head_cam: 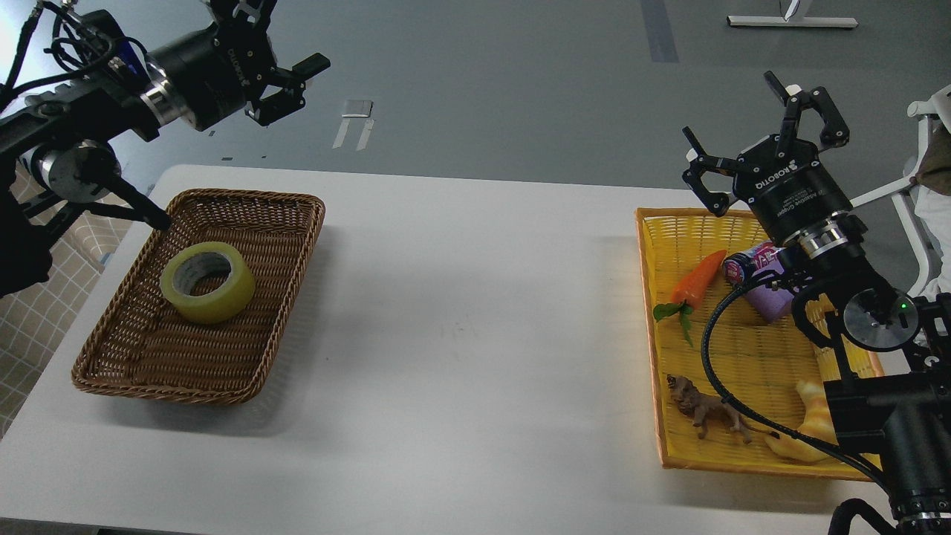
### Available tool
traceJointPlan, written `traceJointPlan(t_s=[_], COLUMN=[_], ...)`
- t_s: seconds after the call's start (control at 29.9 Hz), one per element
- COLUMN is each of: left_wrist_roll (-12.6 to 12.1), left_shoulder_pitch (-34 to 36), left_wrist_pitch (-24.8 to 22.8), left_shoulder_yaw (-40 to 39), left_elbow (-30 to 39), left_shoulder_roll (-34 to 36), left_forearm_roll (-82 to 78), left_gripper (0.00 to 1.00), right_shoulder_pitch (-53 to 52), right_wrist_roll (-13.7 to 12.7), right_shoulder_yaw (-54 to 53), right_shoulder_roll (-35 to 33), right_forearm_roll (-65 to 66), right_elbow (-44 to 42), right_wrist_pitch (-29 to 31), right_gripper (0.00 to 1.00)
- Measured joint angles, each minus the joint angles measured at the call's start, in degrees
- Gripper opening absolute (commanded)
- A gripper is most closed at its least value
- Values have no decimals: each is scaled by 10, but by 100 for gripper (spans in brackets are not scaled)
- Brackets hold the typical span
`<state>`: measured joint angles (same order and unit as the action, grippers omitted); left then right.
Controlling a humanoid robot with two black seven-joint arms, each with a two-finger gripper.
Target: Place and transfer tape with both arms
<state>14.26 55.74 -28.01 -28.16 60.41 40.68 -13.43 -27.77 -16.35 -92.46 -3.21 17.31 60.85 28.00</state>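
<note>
The yellow tape roll (208, 284) with a grey-white core lies flat in the brown wicker basket (111, 349) on the left of the white table. My left gripper (286, 44) is open and empty, high above the basket's far edge, well clear of the tape; one of its fingers reaches the frame's top edge. My right gripper (758, 126) is open and empty, raised above the far end of the yellow tray (654, 349) on the right.
The yellow tray holds a toy carrot (695, 281), a purple can (761, 279), a toy lion (706, 412) and a yellow croissant toy (806, 427). The white table (475, 312) lies between basket and tray. A white chair frame (917, 200) stands at far right.
</note>
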Motion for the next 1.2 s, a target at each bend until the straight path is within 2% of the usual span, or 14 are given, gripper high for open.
traceJointPlan(t_s=[0.47, 0.77, 0.97, 1.2], left_wrist_roll=[0, -2, -3, -6], left_shoulder_pitch=[-84, -120, -150, -167], left_wrist_pitch=[0, 0, 0, 0], left_shoulder_yaw=[-169, -208, -262, -270], left_elbow=[10, 9, 2, -13], left_shoulder_roll=[-118, -179, -206, -227], left_forearm_roll=[3, 3, 3, 3], left_gripper=[98, 98, 98, 98], right_shoulder_pitch=[-50, -56, -68, -84], right_wrist_roll=[-2, -3, -2, -2], right_shoulder_yaw=[13, 31, 38, 54], right_shoulder_roll=[-12, -7, -5, 7], right_forearm_roll=[1, 1, 2, 3], right_elbow=[-7, -24, -49, -71], right_wrist_pitch=[0, 0, 0, 0], right_gripper=[99, 99, 99, 99])
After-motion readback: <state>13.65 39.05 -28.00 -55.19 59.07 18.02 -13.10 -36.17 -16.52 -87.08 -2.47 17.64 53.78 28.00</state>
